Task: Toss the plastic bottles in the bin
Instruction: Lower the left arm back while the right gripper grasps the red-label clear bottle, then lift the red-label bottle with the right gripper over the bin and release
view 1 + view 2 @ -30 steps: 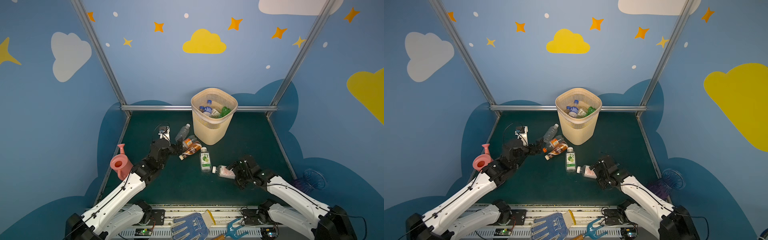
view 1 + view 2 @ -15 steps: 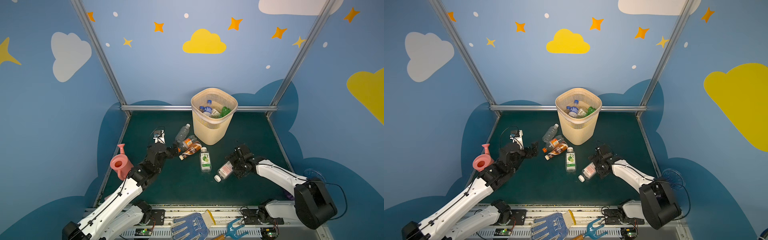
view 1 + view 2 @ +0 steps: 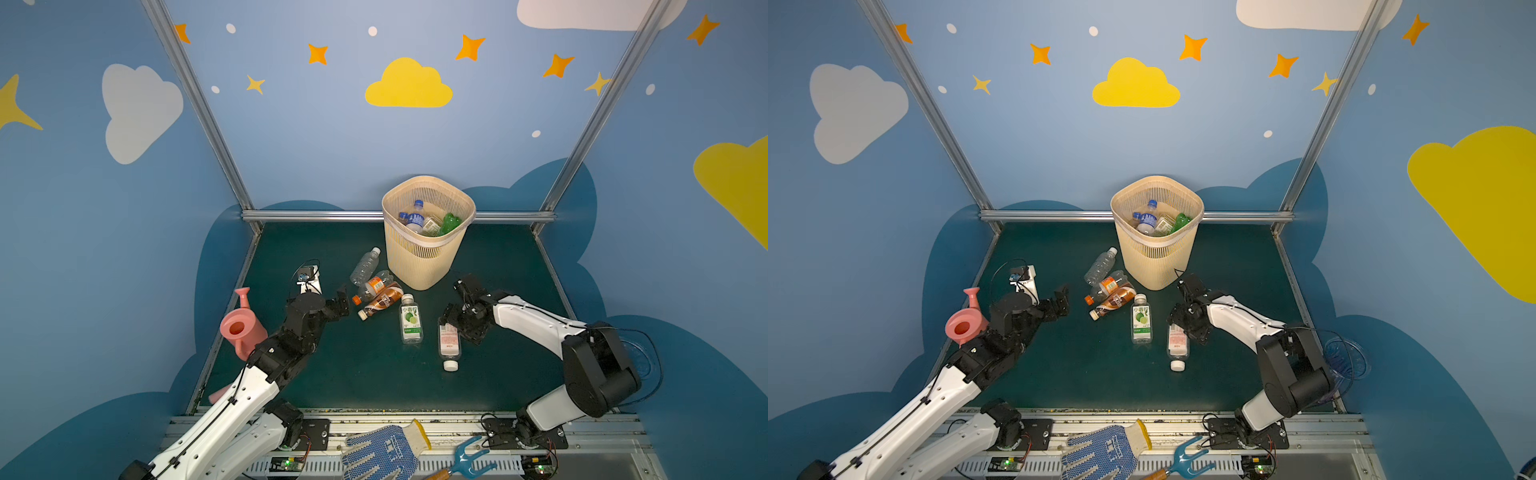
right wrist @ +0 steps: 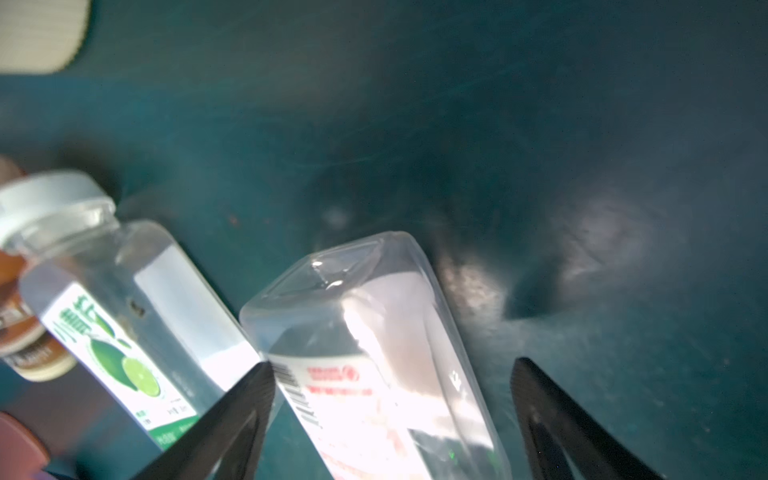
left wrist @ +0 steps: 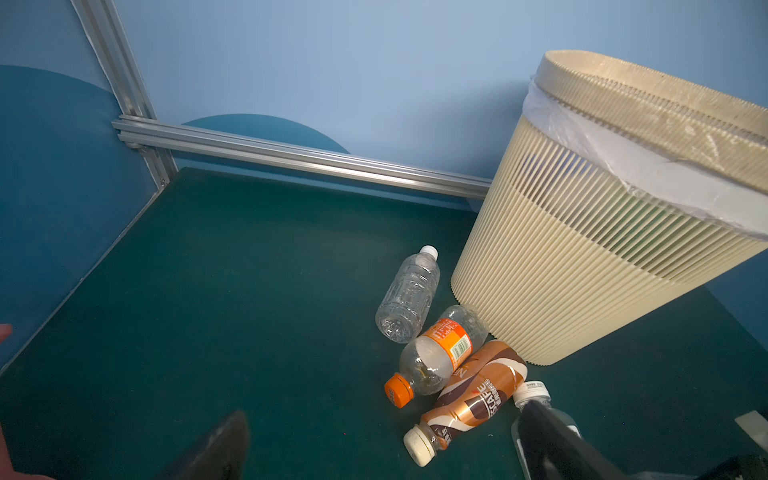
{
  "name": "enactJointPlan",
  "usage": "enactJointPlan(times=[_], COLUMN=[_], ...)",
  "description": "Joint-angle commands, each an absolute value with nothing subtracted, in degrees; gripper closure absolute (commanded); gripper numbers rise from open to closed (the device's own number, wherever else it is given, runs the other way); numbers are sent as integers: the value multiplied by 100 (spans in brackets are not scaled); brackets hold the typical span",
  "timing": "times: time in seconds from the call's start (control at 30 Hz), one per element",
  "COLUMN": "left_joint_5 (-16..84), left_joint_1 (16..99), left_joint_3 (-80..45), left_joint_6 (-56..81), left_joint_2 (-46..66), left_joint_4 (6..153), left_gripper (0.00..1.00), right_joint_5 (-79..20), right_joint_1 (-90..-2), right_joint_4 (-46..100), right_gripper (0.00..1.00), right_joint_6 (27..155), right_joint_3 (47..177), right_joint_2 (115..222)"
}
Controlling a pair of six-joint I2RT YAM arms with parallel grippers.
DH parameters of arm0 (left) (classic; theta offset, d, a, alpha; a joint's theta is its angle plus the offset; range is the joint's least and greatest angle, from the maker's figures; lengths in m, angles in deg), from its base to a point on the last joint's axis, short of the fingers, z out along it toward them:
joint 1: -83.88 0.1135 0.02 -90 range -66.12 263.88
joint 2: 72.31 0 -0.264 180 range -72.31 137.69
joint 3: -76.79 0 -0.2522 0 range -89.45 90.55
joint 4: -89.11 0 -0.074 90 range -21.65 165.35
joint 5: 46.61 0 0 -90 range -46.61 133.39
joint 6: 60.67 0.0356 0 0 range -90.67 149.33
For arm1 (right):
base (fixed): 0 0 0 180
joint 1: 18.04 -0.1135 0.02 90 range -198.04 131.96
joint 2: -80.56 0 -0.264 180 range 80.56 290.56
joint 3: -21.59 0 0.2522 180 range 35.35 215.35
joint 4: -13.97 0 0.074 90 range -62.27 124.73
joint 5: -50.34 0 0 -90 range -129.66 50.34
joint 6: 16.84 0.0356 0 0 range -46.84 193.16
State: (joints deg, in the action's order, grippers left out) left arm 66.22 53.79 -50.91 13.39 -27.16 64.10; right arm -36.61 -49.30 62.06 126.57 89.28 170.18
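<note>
Now your right end effector [image 4: 392, 363] has swung round to straddle the pink-labelled bottle [image 3: 449, 343], which has turned cap toward the front edge on the worktop [image 3: 332, 374] near the bin [image 3: 415, 257]. Its jaws are narrowing but not yet gripping. Your left end effector [image 3: 337, 304] hangs spread and empty. A pickup looks imminent.

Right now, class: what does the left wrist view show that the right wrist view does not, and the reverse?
Left wrist only: the clear bottle, the orange-label bottle, the liner and the rail. Right wrist only: the pink-label bottle, lying between the open fingers of the right gripper. Both: the lime bottle, the brown bottle, part of the bin and the green mat.
</note>
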Motion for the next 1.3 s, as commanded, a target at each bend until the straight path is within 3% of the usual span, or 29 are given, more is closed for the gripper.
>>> enactJointPlan(times=[0.0, 0.2, 0.47, 0.83, 1.27], left_joint_5=[6708, 6697, 6678, 6747, 6862], left_joint_1=[5435, 5479, 5494, 5512, 5514], left_joint_3=[-5141, -5188, -5328, -5381, -5545], left_joint_6=[1248, 1239, 1092, 1123, 1079], left_joint_2=[-2831, -2958, -3067, -3229, -3459], left_joint_4=[6259, 6158, 6153, 6061, 5973], left_gripper=[0, 0, 0, 0, 0], right_joint_5=[-3913, -4158, -4430, -4552, -4093], right_joint_1=[-5148, -5260, -5258, -5653, -5644], right_joint_4=[6876, 6966, 7250, 7559, 7526], right_gripper=[14, 17, 11, 12, 42], right_joint_6=[11854, 11746, 11573, 11236, 11078], right_joint_3=[9098, 9211, 9424, 9410, 9500], right_joint_2=[17285, 17301, 17035, 17423, 17691])
